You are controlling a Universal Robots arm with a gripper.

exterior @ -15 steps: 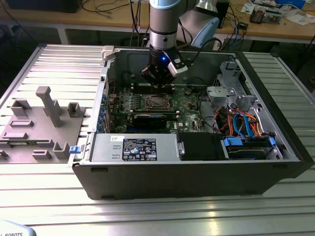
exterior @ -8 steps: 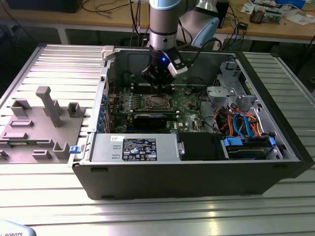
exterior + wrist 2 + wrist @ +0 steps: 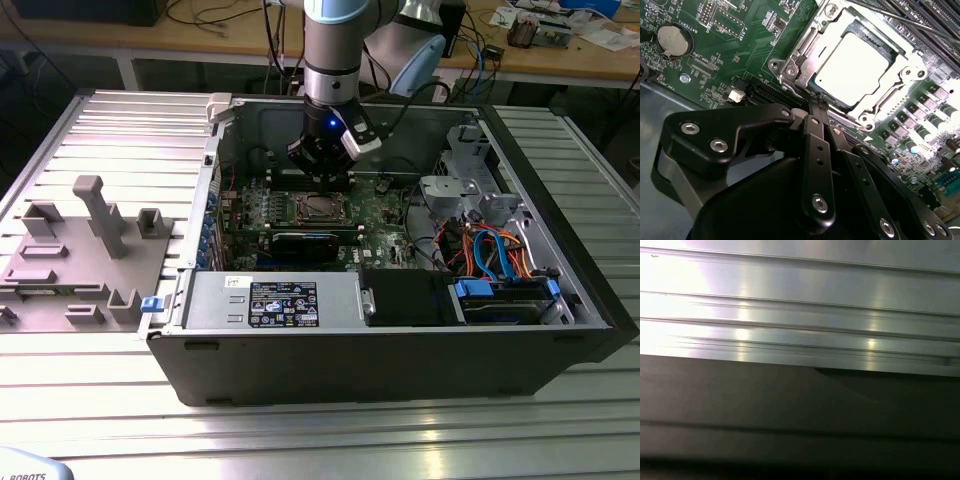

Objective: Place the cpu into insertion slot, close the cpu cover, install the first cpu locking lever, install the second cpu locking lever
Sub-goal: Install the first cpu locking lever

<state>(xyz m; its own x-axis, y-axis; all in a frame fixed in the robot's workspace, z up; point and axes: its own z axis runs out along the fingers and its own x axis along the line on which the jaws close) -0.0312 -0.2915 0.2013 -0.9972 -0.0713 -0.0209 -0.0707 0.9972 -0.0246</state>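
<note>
the cpu (image 3: 852, 70) sits in its socket under the closed cpu cover (image 3: 805, 37), just beyond the gripper (image 3: 817, 102), whose fingers are pressed together, inside the open computer case (image 3: 560, 330).

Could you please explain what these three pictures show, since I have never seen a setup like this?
The exterior view shows a robot arm reaching down into an open computer case that lies on a ribbed metal table. Its gripper hangs just above the green motherboard. The second wrist view comes from a camera on the arm: the black gripper has its fingers pressed together, tips right by the edge of the socket. There the cpu sits with the cpu cover closed around it. The first wrist view sees ribbed metal and a dark edge. A grey fixture lies on the exterior view's left.
</note>
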